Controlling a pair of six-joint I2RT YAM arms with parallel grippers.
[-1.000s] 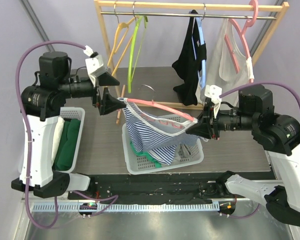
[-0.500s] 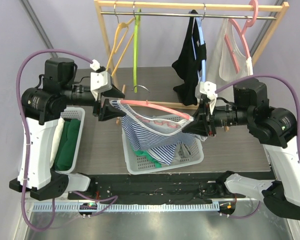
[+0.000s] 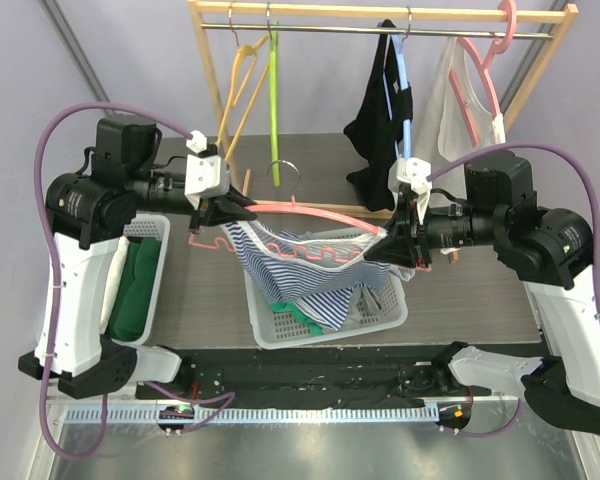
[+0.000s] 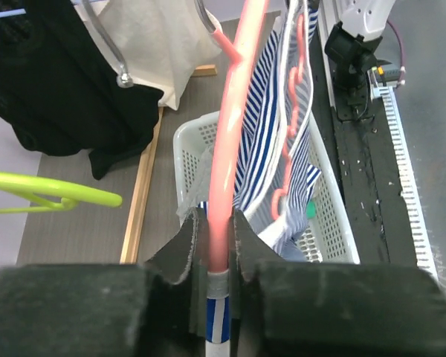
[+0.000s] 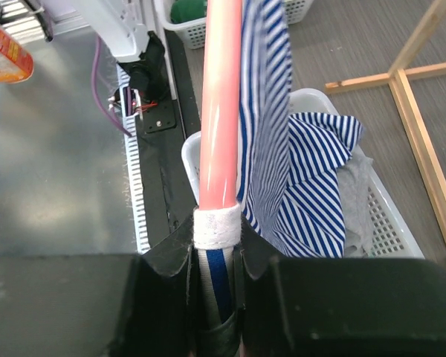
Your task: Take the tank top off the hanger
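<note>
A pink hanger (image 3: 320,213) hangs level between my two grippers, over a white basket (image 3: 325,337). The blue-and-white striped tank top (image 3: 300,275) droops from it into the basket. My left gripper (image 3: 235,207) is shut on the hanger's left arm, with the tank top's strap pinched under it. The left wrist view shows the hanger (image 4: 234,111) running out from the closed left gripper (image 4: 217,249), with the tank top (image 4: 267,134) beside it. My right gripper (image 3: 388,240) is shut on the hanger's right end; the right wrist view shows the white-hemmed strap (image 5: 217,227) wrapped round the hanger (image 5: 221,89) inside the right gripper (image 5: 217,242).
A wooden clothes rack (image 3: 380,14) stands behind with an orange hanger (image 3: 242,70), a green hanger (image 3: 273,90), a black garment (image 3: 380,120) and a white garment (image 3: 465,110) on another pink hanger. A second basket (image 3: 162,262) with green cloth sits at the left.
My left gripper went from open to shut on the hanger's left arm. The hanger's left end has sunk a little and the hanger lies flatter. The green hanger on the rack swung back to vertical.
</note>
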